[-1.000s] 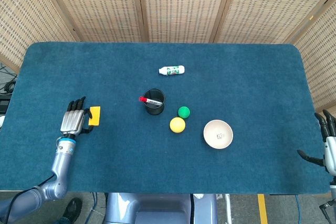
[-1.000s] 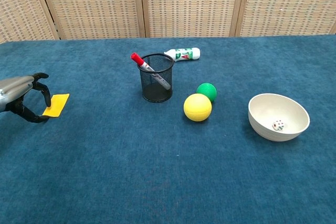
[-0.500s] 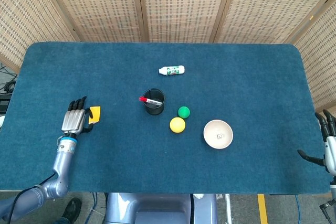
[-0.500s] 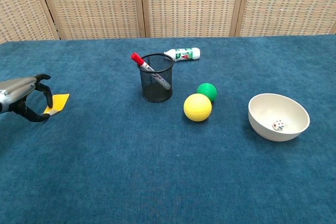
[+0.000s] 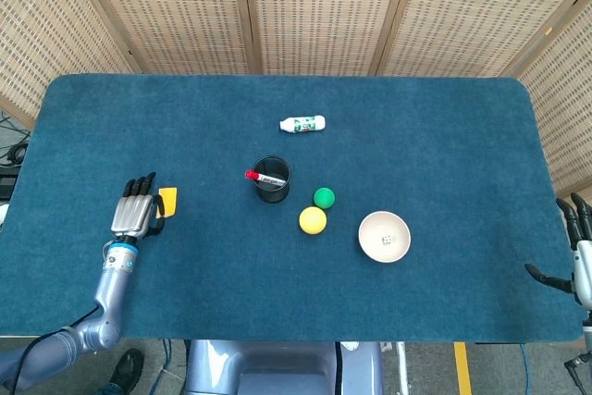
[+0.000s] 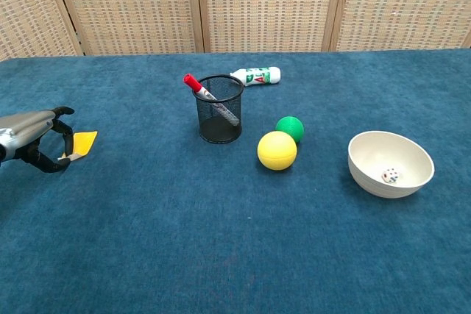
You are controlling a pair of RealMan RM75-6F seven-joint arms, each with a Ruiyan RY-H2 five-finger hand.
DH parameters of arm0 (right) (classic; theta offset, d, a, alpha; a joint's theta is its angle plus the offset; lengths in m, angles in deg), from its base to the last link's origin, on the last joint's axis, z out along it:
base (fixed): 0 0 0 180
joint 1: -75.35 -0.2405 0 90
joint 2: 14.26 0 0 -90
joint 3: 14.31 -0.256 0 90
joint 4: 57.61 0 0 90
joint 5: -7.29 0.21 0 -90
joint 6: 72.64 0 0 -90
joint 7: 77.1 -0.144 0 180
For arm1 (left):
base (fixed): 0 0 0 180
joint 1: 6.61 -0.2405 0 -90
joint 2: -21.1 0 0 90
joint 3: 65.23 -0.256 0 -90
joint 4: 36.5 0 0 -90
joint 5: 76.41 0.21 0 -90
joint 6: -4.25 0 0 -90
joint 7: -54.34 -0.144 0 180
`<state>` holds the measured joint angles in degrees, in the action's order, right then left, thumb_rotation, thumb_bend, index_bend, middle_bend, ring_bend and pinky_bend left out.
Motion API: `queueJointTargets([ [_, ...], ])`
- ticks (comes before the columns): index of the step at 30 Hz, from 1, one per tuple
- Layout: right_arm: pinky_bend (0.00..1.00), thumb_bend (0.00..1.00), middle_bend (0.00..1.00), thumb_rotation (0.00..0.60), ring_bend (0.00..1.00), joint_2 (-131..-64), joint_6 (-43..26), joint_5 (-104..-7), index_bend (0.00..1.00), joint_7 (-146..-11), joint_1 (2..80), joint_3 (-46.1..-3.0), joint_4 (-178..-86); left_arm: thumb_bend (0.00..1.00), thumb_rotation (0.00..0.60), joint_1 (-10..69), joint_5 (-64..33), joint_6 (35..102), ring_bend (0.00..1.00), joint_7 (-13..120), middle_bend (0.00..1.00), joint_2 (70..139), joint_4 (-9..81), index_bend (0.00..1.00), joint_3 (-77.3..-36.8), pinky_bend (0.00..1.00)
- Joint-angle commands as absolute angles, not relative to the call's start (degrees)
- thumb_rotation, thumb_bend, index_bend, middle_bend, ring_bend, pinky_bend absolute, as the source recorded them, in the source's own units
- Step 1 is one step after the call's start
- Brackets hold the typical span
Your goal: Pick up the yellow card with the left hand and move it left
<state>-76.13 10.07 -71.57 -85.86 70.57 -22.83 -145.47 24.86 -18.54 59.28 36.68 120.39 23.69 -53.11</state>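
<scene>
The yellow card (image 5: 167,201) is at the table's left side, tilted with its near edge raised off the blue cloth. My left hand (image 5: 136,215) is just left of it and pinches its edge between thumb and a finger. In the chest view the card (image 6: 83,142) juts out to the right of the left hand (image 6: 33,137). My right hand (image 5: 579,247) hangs at the table's far right edge, fingers apart and holding nothing; the chest view does not show it.
A black mesh cup (image 5: 272,179) with a red-capped marker stands mid-table. A green ball (image 5: 323,197), a yellow ball (image 5: 313,220) and a white bowl (image 5: 384,236) with a die lie to its right. A white bottle (image 5: 302,123) lies behind.
The card has tipped up and looks narrower from above. My left hand has stayed low with the card's edge in its pinch. The right hand has not moved.
</scene>
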Motion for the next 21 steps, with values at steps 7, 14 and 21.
queueJointTargets([
  [7, 0.0, 0.0, 0.0, 0.6, 0.0, -76.1, 10.2, -71.7, 0.0, -85.9, 70.6, -22.8, -145.5, 0.51, 0.6, 25.0, -19.5, 59.6, 0.0, 35.1, 0.0, 119.6, 25.1, 0.6, -52.8, 0.0],
  [14, 0.0, 0.0, 0.0, 0.6, 0.0, -76.2, 10.1, -71.8, 0.0, -85.9, 70.5, -22.7, -145.5, 0.52, 0.6, 25.6, -19.3, 60.3, 0.0, 34.8, 0.0, 118.8, 25.7, 0.66, -52.1, 0.0],
  [21, 0.0, 0.0, 0.0, 0.6, 0.0, -76.3, 10.0, -71.7, 0.0, -85.4, 70.5, -22.7, -145.4, 0.52, 0.6, 27.7, -20.8, 60.1, 0.0, 33.0, 0.0, 117.1, 26.4, 0.68, -49.6, 0.0],
])
